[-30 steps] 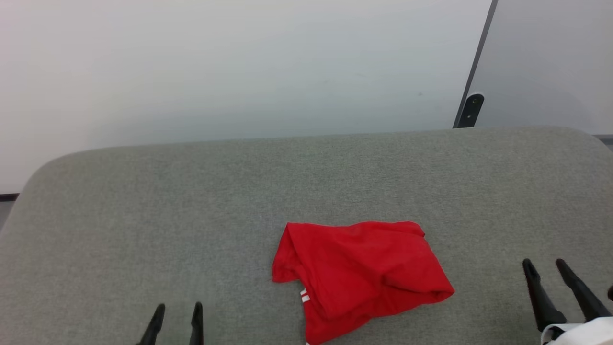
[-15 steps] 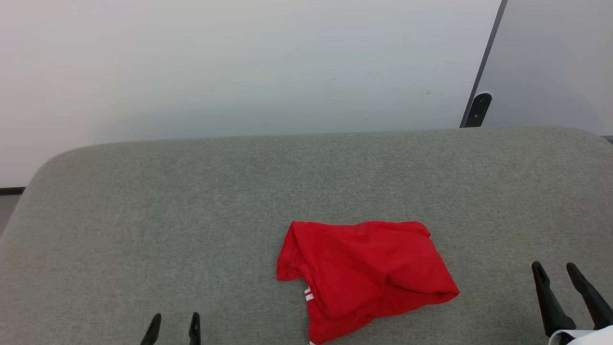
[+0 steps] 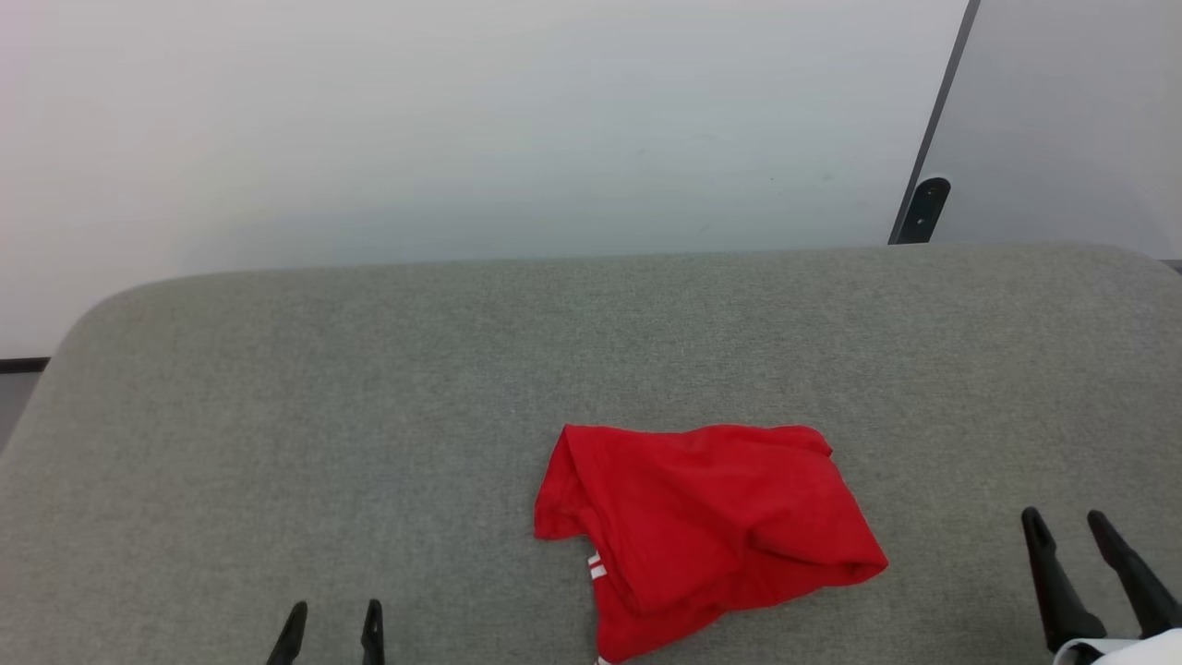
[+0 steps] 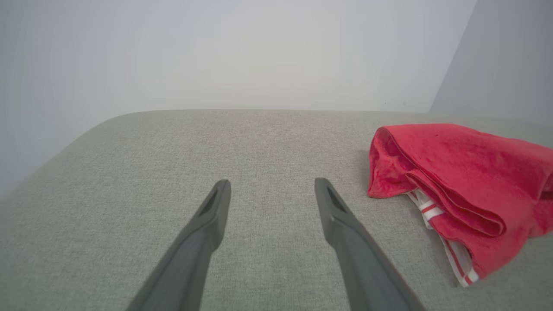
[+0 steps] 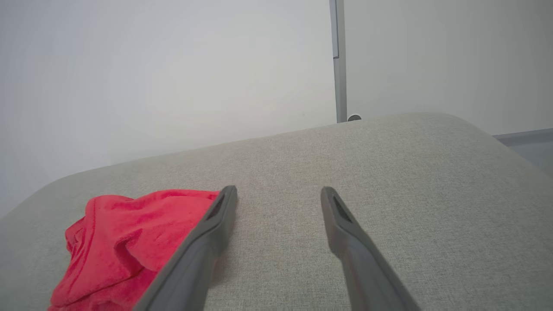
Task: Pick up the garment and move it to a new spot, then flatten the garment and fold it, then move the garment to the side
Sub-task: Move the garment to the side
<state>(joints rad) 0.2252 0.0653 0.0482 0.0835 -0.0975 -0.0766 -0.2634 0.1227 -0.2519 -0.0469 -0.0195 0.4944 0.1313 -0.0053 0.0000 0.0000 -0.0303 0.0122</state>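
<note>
The garment (image 3: 706, 526) is a bright red shirt lying bunched and folded over on the grey cushion, near the front centre, with a bit of red-and-white striped trim at its lower left. It lies to the right in the left wrist view (image 4: 462, 190) and at the lower left in the right wrist view (image 5: 129, 242). My left gripper (image 3: 332, 617) is open at the lower left, well left of the garment, holding nothing (image 4: 272, 185). My right gripper (image 3: 1064, 522) is open at the lower right, clear of the garment's right edge, also holding nothing (image 5: 278, 192).
The grey upholstered cushion (image 3: 369, 388) has rounded far corners and ends against a pale wall (image 3: 462, 120). A dark post with a black foot (image 3: 923, 208) stands behind the far right edge. Bare cushion lies left of and beyond the garment.
The head view shifted slightly, so the whole scene slid a little right. Both grippers sit slightly lower in the picture. The garment has not moved on the cushion.
</note>
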